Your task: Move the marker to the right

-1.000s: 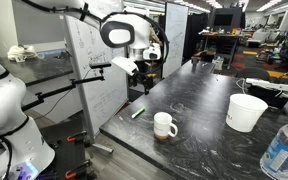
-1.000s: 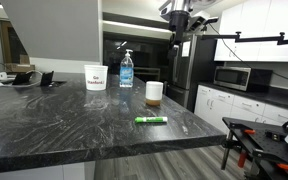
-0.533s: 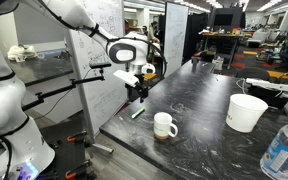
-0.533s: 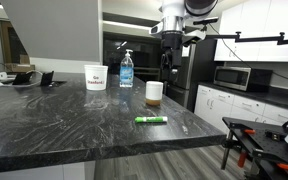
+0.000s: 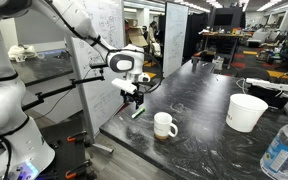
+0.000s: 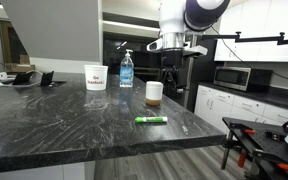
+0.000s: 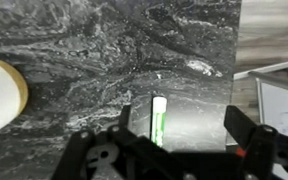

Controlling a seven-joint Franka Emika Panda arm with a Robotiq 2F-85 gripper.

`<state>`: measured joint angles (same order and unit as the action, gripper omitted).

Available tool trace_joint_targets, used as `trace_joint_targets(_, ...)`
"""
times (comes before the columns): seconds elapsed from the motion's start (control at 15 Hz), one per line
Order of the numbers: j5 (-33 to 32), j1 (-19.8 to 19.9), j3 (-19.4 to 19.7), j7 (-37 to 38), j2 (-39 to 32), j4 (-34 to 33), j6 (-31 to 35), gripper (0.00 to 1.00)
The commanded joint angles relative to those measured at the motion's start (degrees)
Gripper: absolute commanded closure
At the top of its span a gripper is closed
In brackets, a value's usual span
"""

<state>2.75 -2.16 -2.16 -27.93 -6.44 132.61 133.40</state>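
Note:
The marker (image 5: 137,112) is a short green stick with a whitish end lying flat on the dark marble counter near its edge; it also shows in an exterior view (image 6: 151,120) and in the wrist view (image 7: 159,119). My gripper (image 5: 134,97) hangs open a short way above it, not touching; in an exterior view (image 6: 174,76) it sits above and behind the marker. In the wrist view my open fingers (image 7: 179,128) frame the counter, with the marker near the left finger.
A white mug (image 5: 164,126) stands beside the marker, also in an exterior view (image 6: 154,92) and at the wrist view's left edge (image 7: 1,95). A white bucket (image 5: 247,111) and a clear bottle (image 6: 126,68) stand farther along. The counter edge (image 7: 238,70) runs close by.
My gripper has come down from high above the counter to just over the marker. The marker and mug have not moved.

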Motion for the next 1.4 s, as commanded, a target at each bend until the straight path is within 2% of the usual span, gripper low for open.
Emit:
trace_joint_targets(0.0, -4.4, -0.1, -0.9, 1.0, -2.5, 1.0, 4.6, 0.0)
trace_joint_targets(0.33, -9.5, -0.3, -1.2, 3.0, -8.1, 0.7, 8.9, 0.0)
trace_joint_targets(0.53, -9.2, 0.1, -2.1, 3.7, -10.8, -0.2, 10.2, 0.0)
trace_joint_targets(0.6, -8.3, 0.3, -2.6, 3.7, -11.4, -0.6, 10.8, 0.1)
trace_joint_targets(0.67, -8.2, 0.3, -2.9, 4.0, -11.7, -0.8, 11.4, 0.14)
trace_joint_targets(0.73, -8.1, 0.3, -3.1, 4.5, -11.9, -1.0, 12.0, 0.23)
trace_joint_targets(0.87, -7.9, 0.3, -3.3, 5.6, -12.1, -1.6, 12.9, 0.22)
trace_joint_targets(0.93, -8.1, 0.2, -3.2, 6.6, -12.1, -2.0, 13.2, 0.26)
trace_joint_targets(1.0, -8.0, 0.1, -3.1, 7.7, -12.2, -2.3, 13.7, 0.25)
trace_joint_targets(1.07, -8.1, 0.0, -3.1, 8.7, -12.3, -2.6, 14.0, 0.34)
trace_joint_targets(1.13, -8.1, -0.1, -2.9, 9.9, -12.4, -3.0, 14.1, 0.5)
trace_joint_targets(1.2, -7.9, -0.1, -3.0, 10.3, -12.6, -3.3, 13.7, 0.51)
trace_joint_targets(1.33, -7.5, 0.2, -3.2, 10.8, -12.9, -3.8, 13.3, 0.67)
